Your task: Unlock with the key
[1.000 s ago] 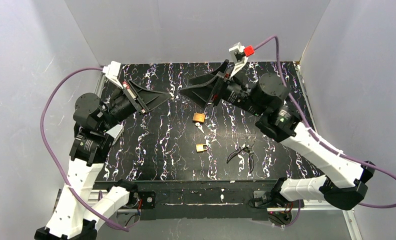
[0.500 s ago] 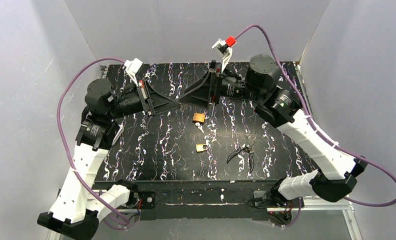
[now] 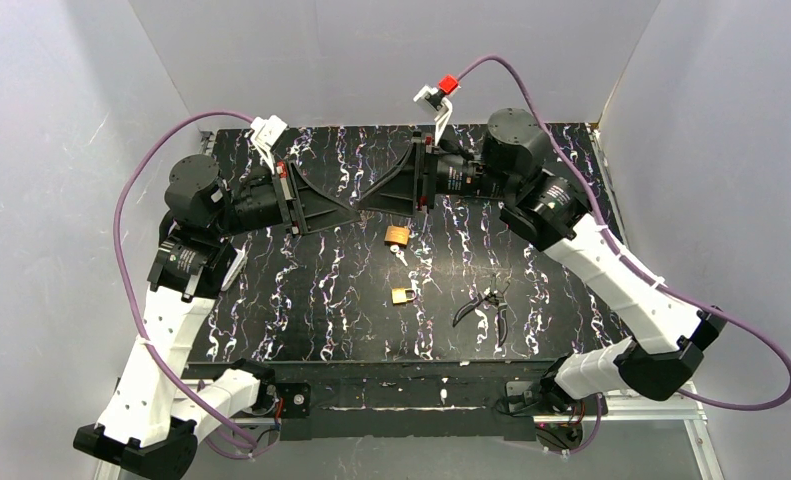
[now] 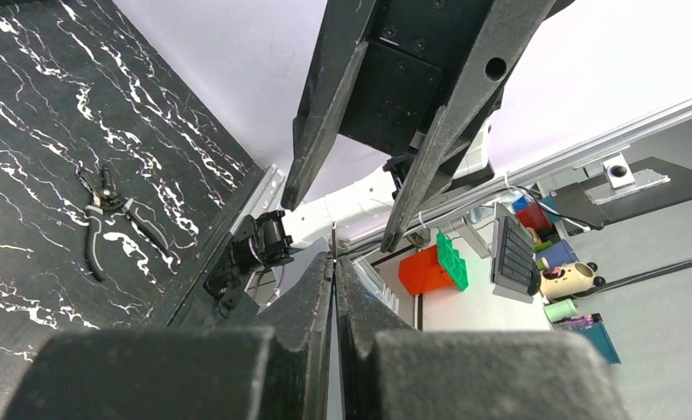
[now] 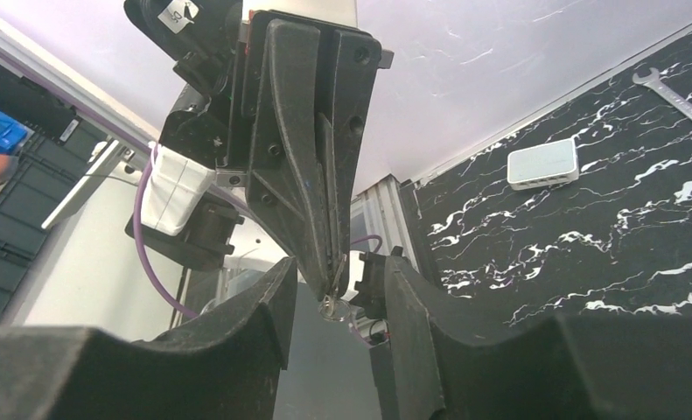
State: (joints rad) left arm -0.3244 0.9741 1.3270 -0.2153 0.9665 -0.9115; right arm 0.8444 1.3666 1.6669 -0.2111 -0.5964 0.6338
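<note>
The left gripper was clamped on the key, holding it out above the table between the part-open, not yet gripping jaws of the right gripper, seemingly a handover for a better hold before the padlock.

1. A black marble-look tabletop with white veins fills the middle of the scene.
2. Plain pale-grey wall panels box it in on the left, far and right.
3. A silver aluminium rail lies at the near right corner.
4. Soft, even light falls across the panels.
5. Outside the enclosure sits an orange-red plastic bin.
</note>
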